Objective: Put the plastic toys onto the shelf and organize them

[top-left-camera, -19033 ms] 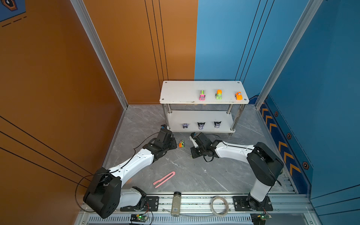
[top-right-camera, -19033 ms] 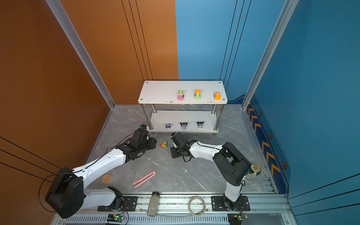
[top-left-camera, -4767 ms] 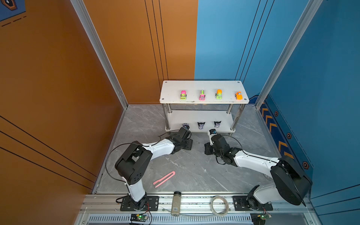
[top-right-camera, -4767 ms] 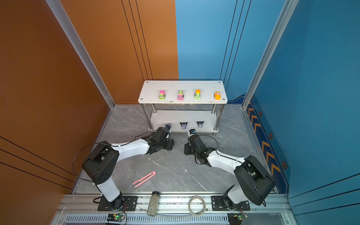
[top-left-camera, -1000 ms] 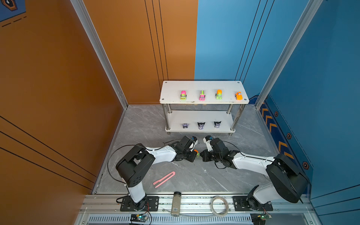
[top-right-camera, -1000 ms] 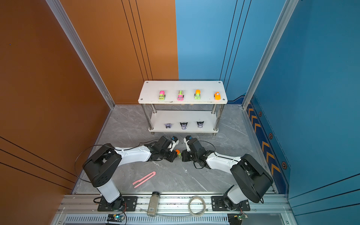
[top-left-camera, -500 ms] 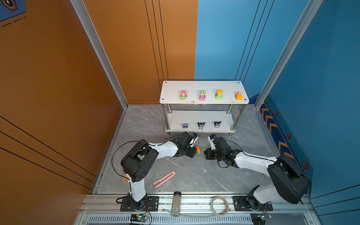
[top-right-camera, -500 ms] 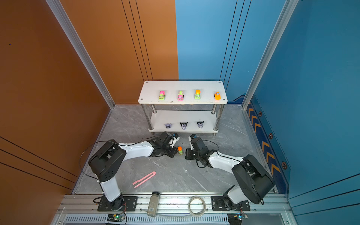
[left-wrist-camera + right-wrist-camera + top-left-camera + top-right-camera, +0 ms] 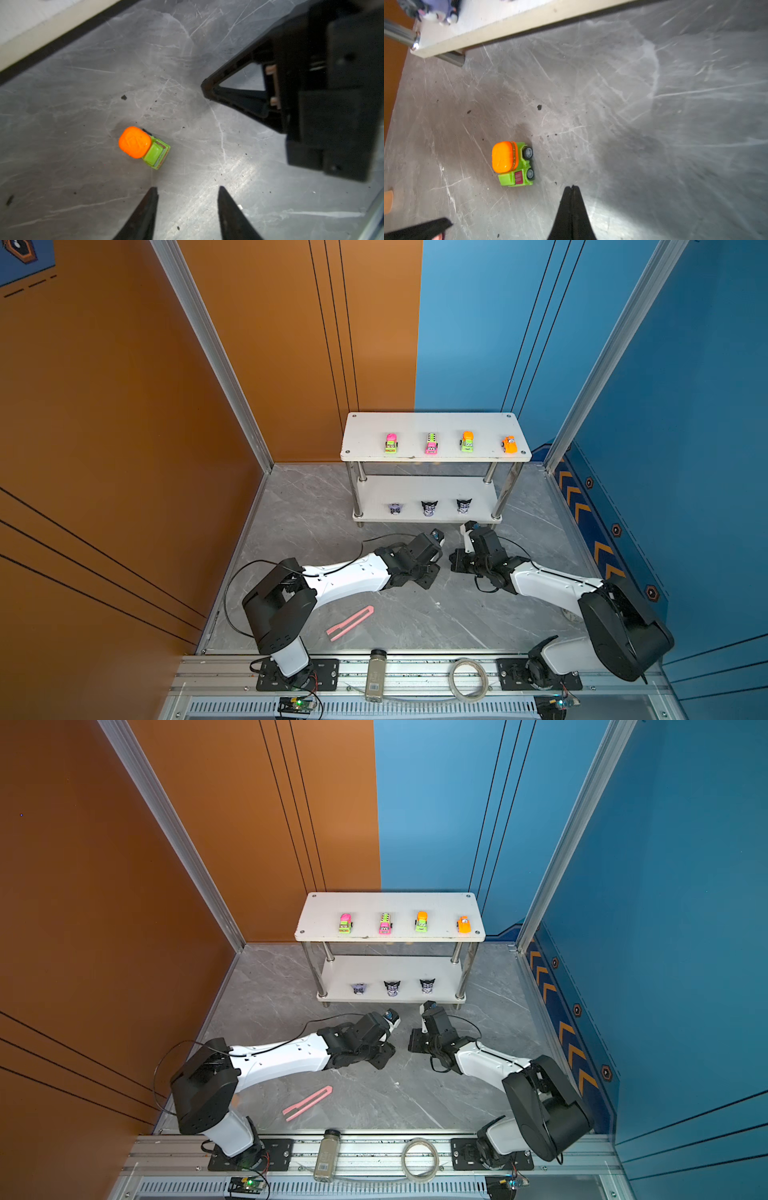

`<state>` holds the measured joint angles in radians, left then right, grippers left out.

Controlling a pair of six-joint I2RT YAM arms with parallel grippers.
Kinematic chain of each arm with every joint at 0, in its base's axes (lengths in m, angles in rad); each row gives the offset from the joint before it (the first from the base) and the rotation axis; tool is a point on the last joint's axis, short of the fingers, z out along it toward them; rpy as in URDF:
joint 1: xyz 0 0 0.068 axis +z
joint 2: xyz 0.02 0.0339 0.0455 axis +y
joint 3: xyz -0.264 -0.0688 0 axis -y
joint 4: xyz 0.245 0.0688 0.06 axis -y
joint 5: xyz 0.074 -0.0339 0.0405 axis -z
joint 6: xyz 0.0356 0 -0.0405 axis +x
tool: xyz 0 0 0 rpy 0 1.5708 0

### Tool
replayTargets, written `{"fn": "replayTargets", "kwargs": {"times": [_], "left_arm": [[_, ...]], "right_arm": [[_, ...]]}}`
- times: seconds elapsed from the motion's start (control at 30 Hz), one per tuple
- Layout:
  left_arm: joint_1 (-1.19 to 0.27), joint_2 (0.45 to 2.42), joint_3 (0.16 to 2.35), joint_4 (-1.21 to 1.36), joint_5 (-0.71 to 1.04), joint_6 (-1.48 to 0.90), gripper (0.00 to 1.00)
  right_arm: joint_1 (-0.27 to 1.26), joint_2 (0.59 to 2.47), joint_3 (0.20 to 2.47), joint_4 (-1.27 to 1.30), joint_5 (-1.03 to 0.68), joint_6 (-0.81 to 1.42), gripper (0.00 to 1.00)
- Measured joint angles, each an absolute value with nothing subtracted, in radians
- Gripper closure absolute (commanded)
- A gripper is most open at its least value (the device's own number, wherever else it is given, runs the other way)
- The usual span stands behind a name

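Left gripper (image 9: 187, 188) fingers apart and empty, right gripper (image 9: 572, 187) fingers pressed together, orange-green toy car (image 9: 144, 147) loose on grey desk (image 9: 62, 104) just ahead of both, near shelf (image 9: 436, 423) front edge, 4 cars (image 9: 431, 443) on top tier, 3 figurines (image 9: 429, 508) on lower tier.

The shelf (image 9: 320, 915) stands at the table's (image 9: 270, 990) far edge, near its middle. Four cars (image 9: 385, 923) sit spaced apart in a row along the front edge of its upper tier, and three figurines (image 9: 392, 988) line the front edge of the lower tier. Just before the shelf, the left gripper (image 9: 384, 1052) and right gripper (image 9: 417, 1042) face each other, close but apart, low over the table. A pink strip (image 9: 307, 1103) lies near the table's front edge. A grey bottle (image 9: 327, 1155) and a tape roll (image 9: 419, 1141) rest on the rail (image 9: 374, 1152) beyond it.
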<state>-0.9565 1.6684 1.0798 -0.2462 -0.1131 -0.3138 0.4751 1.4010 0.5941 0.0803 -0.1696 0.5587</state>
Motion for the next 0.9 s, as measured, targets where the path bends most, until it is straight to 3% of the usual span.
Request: {"fn": "replayTargets", "kwargs": {"times": [0.27,0.6,0.9], "left_arm": [[-0.957,1.748,1.129,-0.309,-0.229,-0.397,0.35],[-0.949,1.878,1.205,-0.306,-0.246,-0.462,0.38],[-0.886,1.906,1.2,-0.237,-0.189,-0.498,0.56]], "right_arm": [[0.415,1.251,0.561,0.014,-0.155,0.55,1.0],[0.353,1.206,0.525,-0.018,-0.16,0.524,1.0],[0.341,1.212,0.51,-0.015,-0.19,0.521,1.0]]}}
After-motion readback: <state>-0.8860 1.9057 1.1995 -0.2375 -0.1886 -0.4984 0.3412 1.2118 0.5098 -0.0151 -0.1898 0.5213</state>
